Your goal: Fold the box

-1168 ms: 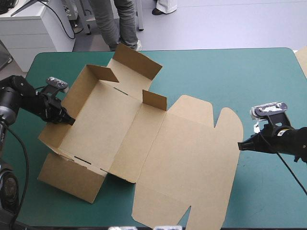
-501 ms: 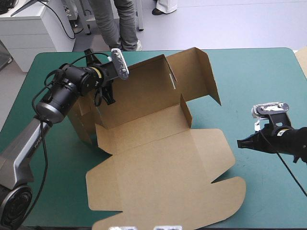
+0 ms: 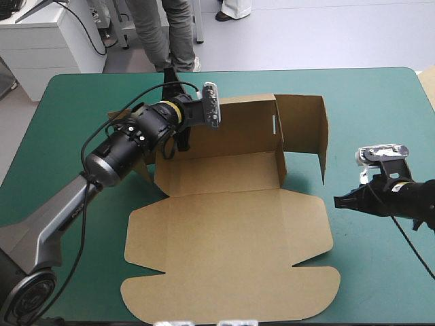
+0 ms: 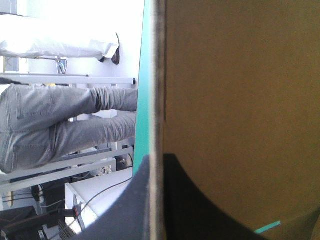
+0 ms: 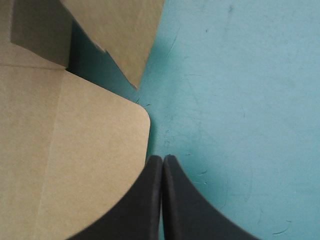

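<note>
The brown box (image 3: 231, 244) lies in the middle of the teal-green table. Its broad lid panel is flat toward the near edge, and its rear wall (image 3: 234, 125) stands upright on the far side. A side flap (image 3: 316, 136) is bent forward at the right end. My left gripper (image 3: 178, 144) is at the wall's left end. In the left wrist view its black fingers (image 4: 150, 200) pinch the board's edge (image 4: 159, 90), shut on it. My right gripper (image 3: 338, 201) hovers shut over the cover, just off the lid's right edge (image 5: 142, 120); its tips (image 5: 162, 159) touch no board.
Bare teal-green cover (image 3: 380, 109) stretches to the right of the box and behind my right gripper. A strip of pale brown board (image 3: 429, 81) shows at the table's far right edge. To the left of the lid there is also bare cover (image 3: 68, 136) under my left arm.
My left arm has swung the box round and carried it rightward. The raised wall now runs along the far side and the lid lies flat toward the near edge. My right gripper has barely moved.
</note>
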Available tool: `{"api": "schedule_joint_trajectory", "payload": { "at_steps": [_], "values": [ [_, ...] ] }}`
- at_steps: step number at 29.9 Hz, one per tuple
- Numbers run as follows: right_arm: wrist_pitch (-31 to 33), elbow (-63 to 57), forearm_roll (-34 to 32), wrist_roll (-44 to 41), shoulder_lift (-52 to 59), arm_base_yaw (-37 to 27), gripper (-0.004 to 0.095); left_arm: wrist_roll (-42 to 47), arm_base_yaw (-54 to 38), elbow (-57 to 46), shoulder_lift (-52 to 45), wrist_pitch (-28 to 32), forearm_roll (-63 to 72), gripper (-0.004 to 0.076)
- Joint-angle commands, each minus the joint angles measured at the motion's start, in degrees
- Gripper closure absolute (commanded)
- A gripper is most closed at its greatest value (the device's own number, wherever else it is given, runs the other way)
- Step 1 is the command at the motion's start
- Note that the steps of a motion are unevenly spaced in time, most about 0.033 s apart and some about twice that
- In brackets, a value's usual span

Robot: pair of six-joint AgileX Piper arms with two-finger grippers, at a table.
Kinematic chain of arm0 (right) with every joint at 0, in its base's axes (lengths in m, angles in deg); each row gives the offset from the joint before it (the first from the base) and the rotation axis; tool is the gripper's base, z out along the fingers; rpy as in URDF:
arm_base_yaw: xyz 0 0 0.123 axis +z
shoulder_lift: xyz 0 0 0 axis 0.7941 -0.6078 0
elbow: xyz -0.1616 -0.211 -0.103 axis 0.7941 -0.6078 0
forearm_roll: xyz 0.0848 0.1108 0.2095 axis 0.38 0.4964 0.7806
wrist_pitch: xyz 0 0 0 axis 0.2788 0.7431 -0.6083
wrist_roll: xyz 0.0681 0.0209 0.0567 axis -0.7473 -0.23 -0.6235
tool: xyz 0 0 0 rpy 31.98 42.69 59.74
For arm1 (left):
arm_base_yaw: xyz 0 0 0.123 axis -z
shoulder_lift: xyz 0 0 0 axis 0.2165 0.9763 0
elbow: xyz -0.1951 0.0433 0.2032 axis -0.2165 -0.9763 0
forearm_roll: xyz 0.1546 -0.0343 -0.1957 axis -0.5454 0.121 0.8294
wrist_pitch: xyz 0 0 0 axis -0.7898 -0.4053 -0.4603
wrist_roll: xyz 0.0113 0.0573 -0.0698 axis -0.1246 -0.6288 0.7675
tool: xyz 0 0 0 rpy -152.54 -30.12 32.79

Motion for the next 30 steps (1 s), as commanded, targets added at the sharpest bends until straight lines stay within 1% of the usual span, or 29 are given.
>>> {"api": "schedule_joint_trajectory", "payload": {
  "at_steps": [1, 4, 8, 12, 14, 17, 25, 29, 30],
  "values": [
    [-2.4, 1.4, 1.1, 0.3, 1.0, -0.3, 0.0928, 2.2, 3.5, 2.0, -1.2, 3.4, -4.9, 0.0731],
    [-2.4, 1.6, 1.1, 0.3, 1.0, -0.3, 0.0927, 5.0, 6.1, 2.0, 0.1, 3.2, -8.8, 0.0731],
    [-2.4, 2.1, 1.6, 0.3, 1.0, -0.3, 0.0927, 12.1, 9.8, 1.5, 1.6, 2.8, -18.1, 0.0732],
    [-2.4, 3.7, 2.6, 0.3, 1.0, -0.3, 0.0927, 24.4, 13.3, -1.2, 1.6, 4.7, -31.8, 0.0732],
    [-2.2, 4.8, 3.3, 0.2, 1.0, -0.3, 0.0927, 31.6, 14.2, -2.9, 1.6, 4.7, -37.5, 0.0732],
    [-1.8, 6.9, 4.1, 0.1, 1.0, -0.3, 0.0927, 39.1, 15.1, -6.3, 1.6, 4.3, -44.4, 0.0732],
    [-1.9, 9.7, 7.9, -0.1, 1.0, -0.3, 0.0927, 52.2, 16.2, -13.7, 1.7, 3.9, -57.7, 0.0732],
    [-1.9, 9.7, 8.0, -0.1, 1.0, -0.3, 0.0927, 59.2, 16.2, -16.5, 1.7, 3.7, -64.8, 0.0732],
    [-2.1, 9.7, 8.0, -0.1, 1.0, -0.3, 0.0927, 59.7, 16.2, -16.7, 1.7, 3.7, -65.2, 0.0732]
  ]
}}
